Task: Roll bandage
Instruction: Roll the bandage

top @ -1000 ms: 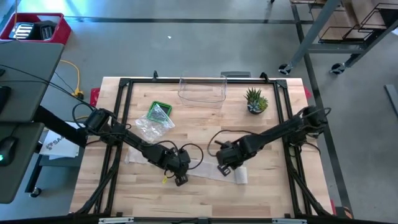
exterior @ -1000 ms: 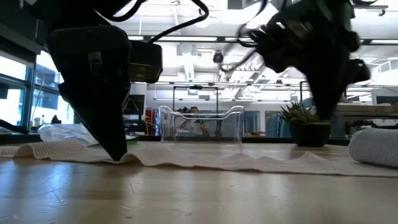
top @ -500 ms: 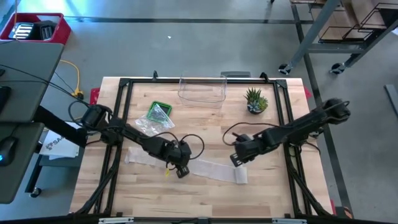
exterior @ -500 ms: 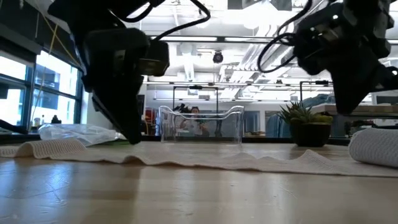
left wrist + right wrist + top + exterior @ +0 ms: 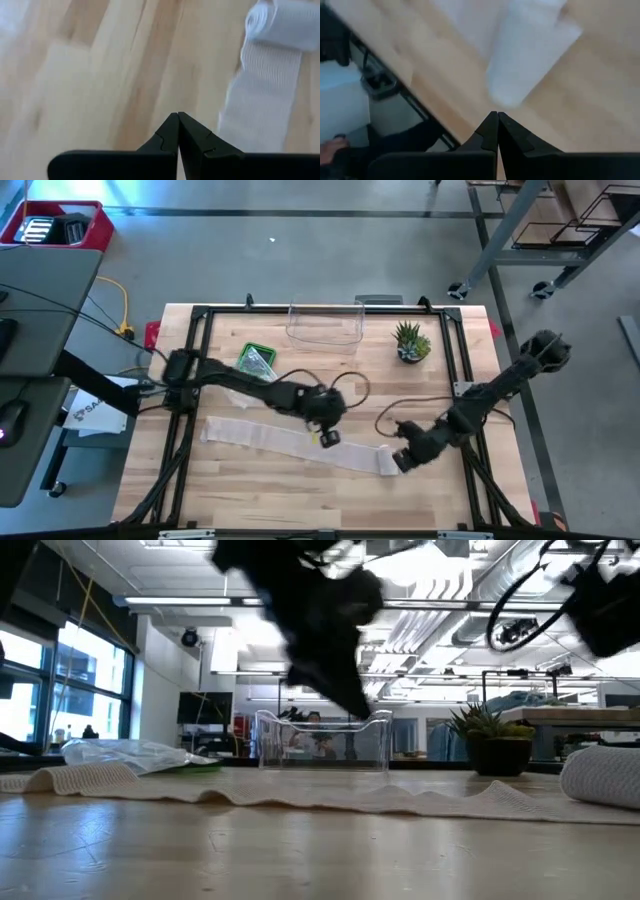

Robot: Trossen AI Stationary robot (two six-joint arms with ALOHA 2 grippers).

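The left gripper [image 5: 328, 436] has its fingers pressed together, holding nothing, above the middle of the desk [image 5: 300, 490]. The right gripper [image 5: 401, 462], likewise pinched together and empty, sits just beside the rolled end of the bandage [image 5: 290, 440]. The bandage lies in a long strip across the desk's front half. It looks soft, light and limp; the roll is probably the best hold. A clear bin [image 5: 324, 326] stands at the back edge, seemingly empty.
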